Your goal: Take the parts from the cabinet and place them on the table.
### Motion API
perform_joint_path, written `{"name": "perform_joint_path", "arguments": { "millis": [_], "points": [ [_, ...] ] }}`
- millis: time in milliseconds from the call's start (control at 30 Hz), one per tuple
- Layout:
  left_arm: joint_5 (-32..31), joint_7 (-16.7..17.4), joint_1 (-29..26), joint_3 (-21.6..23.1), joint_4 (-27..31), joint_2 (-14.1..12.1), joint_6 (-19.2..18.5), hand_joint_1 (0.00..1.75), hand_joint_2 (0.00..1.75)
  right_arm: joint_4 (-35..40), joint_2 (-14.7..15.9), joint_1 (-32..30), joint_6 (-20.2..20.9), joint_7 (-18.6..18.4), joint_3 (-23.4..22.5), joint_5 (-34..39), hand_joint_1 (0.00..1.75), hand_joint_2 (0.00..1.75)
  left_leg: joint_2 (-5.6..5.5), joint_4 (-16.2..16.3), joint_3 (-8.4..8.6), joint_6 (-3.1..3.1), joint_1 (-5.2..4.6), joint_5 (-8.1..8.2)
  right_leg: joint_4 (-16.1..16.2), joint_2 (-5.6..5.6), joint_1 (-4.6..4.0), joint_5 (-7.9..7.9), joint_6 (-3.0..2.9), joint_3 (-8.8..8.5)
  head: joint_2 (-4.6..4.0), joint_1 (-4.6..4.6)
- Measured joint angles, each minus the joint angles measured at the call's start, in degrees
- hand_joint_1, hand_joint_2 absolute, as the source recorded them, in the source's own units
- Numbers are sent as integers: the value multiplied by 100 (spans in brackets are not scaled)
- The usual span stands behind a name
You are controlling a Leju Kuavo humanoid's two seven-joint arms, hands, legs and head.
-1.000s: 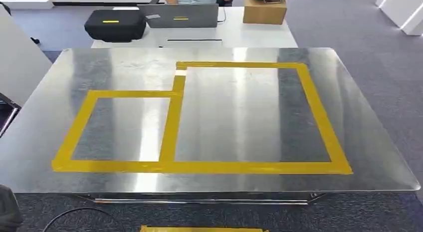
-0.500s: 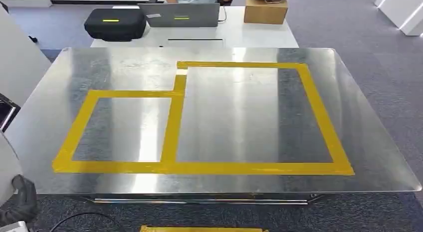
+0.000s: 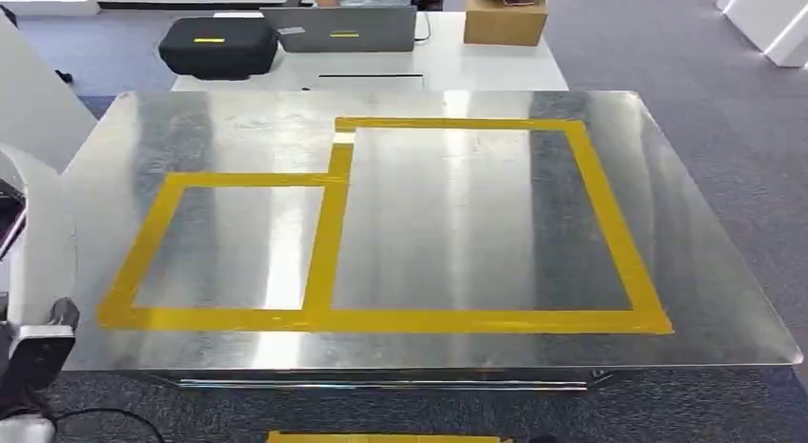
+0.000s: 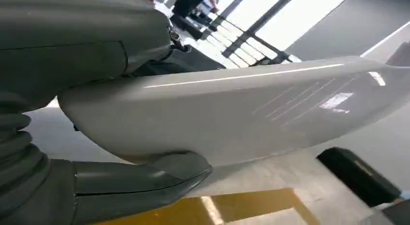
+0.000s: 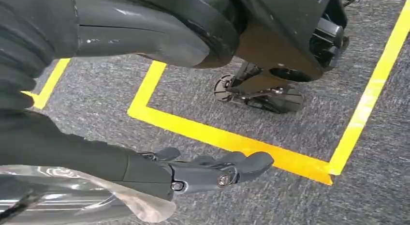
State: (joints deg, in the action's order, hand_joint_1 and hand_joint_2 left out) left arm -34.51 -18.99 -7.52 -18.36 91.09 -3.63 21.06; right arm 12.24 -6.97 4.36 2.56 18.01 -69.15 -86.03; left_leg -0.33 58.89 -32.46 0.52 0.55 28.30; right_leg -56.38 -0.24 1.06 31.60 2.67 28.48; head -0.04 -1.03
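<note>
Table (image 3: 705,300) dead ahead in the head view, bare steel across the middle of the frame, with two yellow tape boxes (image 3: 610,224) marked on it and nothing inside either one. At the far left edge of the frame the white part (image 3: 38,243) comes into the picture, a big curved glossy panel, with the left hand (image 3: 33,352) dark beneath it at lower left.

On to the left wrist view: the white part (image 4: 241,113) stretches right across, the thick grey thumb (image 4: 145,181) pressed against its edge. A finger shows opposite the thumb, and that reads as a firm hold.

Right wrist view: the right hand (image 5: 203,174) hangs over grey carpet and yellow floor tape (image 5: 227,140), fingers lying nearly straight. A shiny silvery shape sits beside them; whether that hand holds anything I cannot tell.

So this looks like the carry-to-table step. Next move calls for swinging the panel over the tabletop, levelling it inside a taped box, then letting go.
</note>
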Motion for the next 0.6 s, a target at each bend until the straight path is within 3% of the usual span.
{"name": "perform_joint_path", "arguments": {
  "millis": [67,167,267,600],
  "points": [
    [185,220,257,6,-415,-202,-444,175,175,0,13,42,4,-35,45,-22,0,175,1,0,-1,0,1,0,-1,3,0,0,-1,-11,0,-4],
    [214,531,644,44,-977,-482,-753,175,175,-2,39,69,24,-63,109,-39,0,175,1,0,-1,-3,0,-5,-2,7,0,0,-1,-17,0,0],
    [212,612,861,116,-1309,-682,-792,175,175,-2,57,71,26,-66,138,-39,0,175,3,0,-3,0,-1,-7,-4,13,1,-3,0,-66,0,-2],
    [212,655,1032,203,-1662,-881,-808,175,175,-4,68,73,26,-66,188,-39,0,175,6,1,-3,-1,-1,-6,-4,13,1,-2,0,-55,0,-2]
  ]
}}
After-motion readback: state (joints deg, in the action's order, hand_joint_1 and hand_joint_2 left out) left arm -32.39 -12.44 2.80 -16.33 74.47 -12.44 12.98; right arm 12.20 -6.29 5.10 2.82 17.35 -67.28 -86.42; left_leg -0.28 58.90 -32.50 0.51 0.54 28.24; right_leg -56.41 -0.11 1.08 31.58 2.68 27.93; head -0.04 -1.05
